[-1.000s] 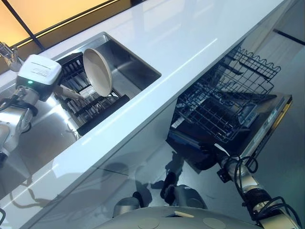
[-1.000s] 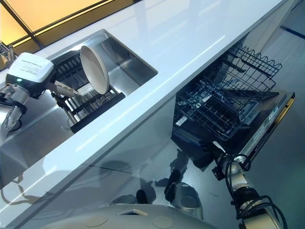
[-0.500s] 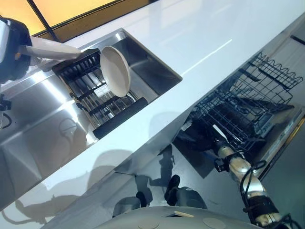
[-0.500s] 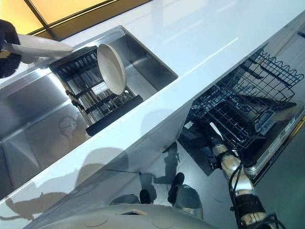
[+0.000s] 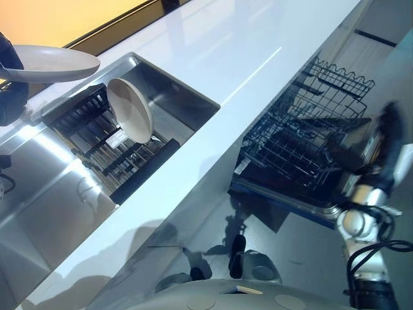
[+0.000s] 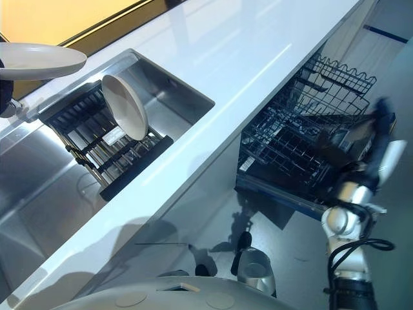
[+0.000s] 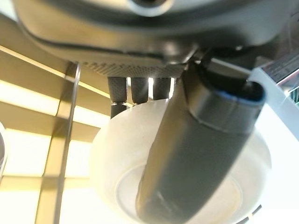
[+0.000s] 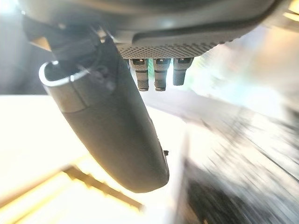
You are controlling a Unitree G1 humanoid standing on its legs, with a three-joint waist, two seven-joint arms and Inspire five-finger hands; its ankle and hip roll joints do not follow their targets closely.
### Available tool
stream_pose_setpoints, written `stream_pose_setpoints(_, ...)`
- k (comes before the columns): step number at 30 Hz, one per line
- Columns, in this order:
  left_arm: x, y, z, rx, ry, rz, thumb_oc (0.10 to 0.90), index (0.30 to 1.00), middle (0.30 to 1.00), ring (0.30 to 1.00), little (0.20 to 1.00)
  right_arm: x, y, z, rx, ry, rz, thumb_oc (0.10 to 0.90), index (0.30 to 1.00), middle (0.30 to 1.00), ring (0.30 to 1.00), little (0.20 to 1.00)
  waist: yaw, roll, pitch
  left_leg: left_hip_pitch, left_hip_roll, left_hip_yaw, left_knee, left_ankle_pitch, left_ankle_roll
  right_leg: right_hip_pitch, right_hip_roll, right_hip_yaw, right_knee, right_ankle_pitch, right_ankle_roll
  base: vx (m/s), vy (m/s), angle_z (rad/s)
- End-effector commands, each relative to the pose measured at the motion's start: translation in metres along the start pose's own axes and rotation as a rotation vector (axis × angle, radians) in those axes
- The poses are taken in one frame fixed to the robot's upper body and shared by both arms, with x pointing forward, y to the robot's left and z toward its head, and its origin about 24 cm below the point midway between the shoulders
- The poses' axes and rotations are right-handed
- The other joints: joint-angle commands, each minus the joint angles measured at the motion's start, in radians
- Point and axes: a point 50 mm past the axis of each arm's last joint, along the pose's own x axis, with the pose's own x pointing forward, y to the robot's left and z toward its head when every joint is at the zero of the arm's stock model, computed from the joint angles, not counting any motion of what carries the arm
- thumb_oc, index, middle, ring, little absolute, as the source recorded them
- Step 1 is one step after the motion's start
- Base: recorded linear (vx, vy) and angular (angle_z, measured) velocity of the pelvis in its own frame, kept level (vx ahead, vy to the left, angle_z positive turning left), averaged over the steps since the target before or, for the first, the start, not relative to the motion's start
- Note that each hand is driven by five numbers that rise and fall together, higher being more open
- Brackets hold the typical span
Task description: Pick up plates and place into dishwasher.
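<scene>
A cream plate (image 5: 53, 63) is held flat and high above the sink's far left end, my left hand (image 5: 10, 102) shut on it. In the left wrist view the thumb (image 7: 196, 154) lies across the plate (image 7: 112, 182) with the fingers curled behind its rim. A second cream plate (image 5: 129, 110) stands on edge in the black dish rack (image 5: 143, 161) inside the steel sink (image 5: 187, 97). My right hand (image 5: 387, 137) hangs empty to the right of the dishwasher's pulled-out wire rack (image 5: 297, 145), its fingers straight.
A long white counter (image 5: 245, 58) runs between the sink and the dishwasher below it. The dishwasher door (image 5: 303, 200) lies open and low, under the wire rack. An upper wire basket (image 5: 339, 74) sticks out behind.
My left hand has lifted one plate out of the rack and up to the left. My right hand rose from the dishwasher's front to beside the rack. The camera shifted too.
</scene>
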Motion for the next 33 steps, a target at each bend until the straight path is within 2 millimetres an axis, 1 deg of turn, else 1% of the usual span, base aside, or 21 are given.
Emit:
stream_pose_setpoints(1,0.034,0.037,0.013,-0.024,-0.095,0.256,0.1,0.3,0.3,0.3,0.2,0.022,0.013,0.079,0.178,-0.49,0.131,0.8,0.9,0.9,0.9,0.9,0.045,-0.043,-0.096,-0.092,-0.049,-0.014,0.032,-0.051,0.048,0.055,-0.107,-0.015,0.084,-0.068,0.212,0.0,0.0,0.0)
stream_pose_setpoints(4,0.037,0.036,0.028,-0.099,-0.149,0.259,0.1,0.3,0.3,0.3,0.2,0.02,0.031,0.101,0.178,-0.586,0.453,0.8,0.9,0.9,0.9,0.9,0.06,-0.054,-0.101,-0.102,-0.048,-0.025,0.042,-0.049,0.042,0.06,-0.109,-0.024,0.085,-0.078,0.208,-0.03,-0.042,0.01)
stream_pose_setpoints(5,0.037,0.036,0.029,-0.109,-0.157,0.258,0.1,0.3,0.3,0.3,0.2,0.019,0.032,0.102,0.18,-0.586,0.494,0.8,0.9,0.9,0.9,0.9,0.061,-0.054,-0.101,-0.104,-0.047,-0.026,0.043,-0.048,0.041,0.061,-0.109,-0.026,0.084,-0.079,0.207,-0.04,-0.047,0.12)
stream_pose_setpoints(6,0.038,0.036,0.035,-0.138,-0.181,0.254,0.1,0.3,0.3,0.3,0.2,0.018,0.039,0.107,0.197,-0.597,0.617,0.8,0.9,0.9,0.9,0.9,0.066,-0.06,-0.104,-0.108,-0.047,-0.029,0.044,-0.046,0.038,0.065,-0.108,-0.031,0.081,-0.082,0.204,-0.04,-0.04,0.18)
stream_pose_setpoints(7,0.039,0.036,0.038,-0.156,-0.195,0.252,0.1,0.3,0.3,0.3,0.2,0.016,0.043,0.11,0.21,-0.608,0.695,0.8,0.9,0.9,0.9,0.9,0.068,-0.062,-0.105,-0.11,-0.046,-0.03,0.046,-0.045,0.037,0.065,-0.107,-0.034,0.08,-0.084,0.202,-0.05,-0.045,0.18)
stream_pose_setpoints(8,0.041,0.034,0.042,-0.18,-0.213,0.248,0.1,0.3,0.3,0.3,0.2,0.015,0.048,0.113,0.21,-0.619,0.752,0.8,0.9,0.9,0.9,0.9,0.072,-0.067,-0.107,-0.113,-0.047,-0.033,0.047,-0.043,0.035,0.067,-0.108,-0.037,0.078,-0.082,0.201,-0.03,-0.029,0.11)
stream_pose_setpoints(9,0.042,0.033,0.044,-0.191,-0.22,0.247,0.1,0.3,0.3,0.3,0.2,0.014,0.05,0.115,0.208,-0.624,0.773,0.8,0.9,0.9,0.9,0.9,0.074,-0.068,-0.107,-0.114,-0.046,-0.034,0.048,-0.042,0.034,0.068,-0.107,-0.038,0.078,-0.083,0.201,-0.02,-0.031,0.1)
stream_pose_setpoints(10,0.043,0.032,0.049,-0.215,-0.236,0.244,0.1,0.3,0.3,0.3,0.2,0.012,0.056,0.118,0.205,-0.642,0.833,0.8,0.9,0.9,0.9,0.9,0.079,-0.071,-0.108,-0.115,-0.046,-0.036,0.049,-0.04,0.032,0.069,-0.107,-0.041,0.076,-0.083,0.2,-0.02,-0.037,0.09)
stream_pose_setpoints(11,0.045,0.029,0.054,-0.239,-0.25,0.239,0.1,0.3,0.3,0.3,0.2,0.011,0.063,0.121,0.196,-0.663,0.856,0.8,0.9,0.9,0.9,0.9,0.084,-0.072,-0.108,-0.116,-0.046,-0.039,0.05,-0.037,0.03,0.072,-0.106,-0.043,0.074,-0.082,0.199,-0.02,-0.047,0.1)
stream_pose_setpoints(16,0.059,0.019,0.08,-0.349,-0.31,0.203,0.1,0.3,0.3,0.3,0.2,0.012,0.091,0.14,0.186,-0.753,0.876,0.8,0.9,0.9,0.9,0.9,0.106,-0.076,-0.106,-0.121,-0.043,-0.05,0.056,-0.031,0.023,0.082,-0.104,-0.057,0.067,-0.084,0.193,-0.01,-0.048,0.13)
stream_pose_setpoints(19,0.065,0.015,0.091,-0.435,-0.328,0.171,0.1,0.3,0.3,0.3,0.2,0.012,0.1,0.151,0.2,-0.804,0.872,0.8,0.9,0.9,0.9,0.9,0.113,-0.076,-0.105,-0.122,-0.045,-0.059,0.059,-0.029,0.02,0.085,-0.101,-0.058,0.067,-0.083,0.192,0.0,-0.039,0.02)
stream_pose_setpoints(22,0.068,0.01,0.102,-0.527,-0.335,0.132,0.1,0.3,0.3,0.3,0.2,0.01,0.105,0.162,0.231,-0.849,0.854,0.8,0.9,0.9,0.9,0.9,0.118,-0.076,-0.105,-0.12,-0.046,-0.066,0.055,-0.026,0.02,0.087,-0.098,-0.056,0.065,-0.083,0.192,0.0,-0.034,0.04)
stream_pose_setpoints(25,0.067,0.0,0.113,-0.633,-0.326,0.074,0.1,0.3,0.3,0.3,0.2,0.008,0.109,0.171,0.26,-0.886,0.779,0.8,0.9,0.9,0.9,0.9,0.119,-0.075,-0.103,-0.122,-0.047,-0.069,0.054,-0.02,0.02,0.087,-0.094,-0.054,0.062,-0.076,0.19,0.01,-0.032,0.07)
stream_pose_setpoints(29,0.061,-0.012,0.125,-0.717,-0.314,0.004,0.1,0.3,0.3,0.3,0.2,0.005,0.11,0.174,0.288,-0.895,0.69,0.8,0.9,0.9,0.9,0.9,0.121,-0.074,-0.103,-0.124,-0.047,-0.074,0.054,-0.019,0.02,0.088,-0.089,-0.051,0.057,-0.075,0.189,0.01,-0.021,0.04)
stream_pose_setpoints(31,0.056,-0.017,0.129,-0.747,-0.311,-0.024,0.1,0.3,0.3,0.3,0.2,0.002,0.11,0.175,0.293,-0.904,0.685,0.8,0.9,0.9,0.9,0.9,0.12,-0.073,-0.102,-0.125,-0.047,-0.075,0.052,-0.018,0.02,0.09,-0.086,-0.049,0.053,-0.078,0.188,0.0,0.0,0.0)
stream_pose_setpoints(33,0.053,-0.019,0.132,-0.762,-0.311,-0.039,0.1,0.3,0.3,0.3,0.2,0.0,0.111,0.175,0.3,-0.899,0.719,0.8,0.9,0.9,0.9,0.9,0.12,-0.072,-0.101,-0.126,-0.047,-0.077,0.053,-0.017,0.02,0.093,-0.082,-0.047,0.049,-0.083,0.186,0.0,0.0,0.0)
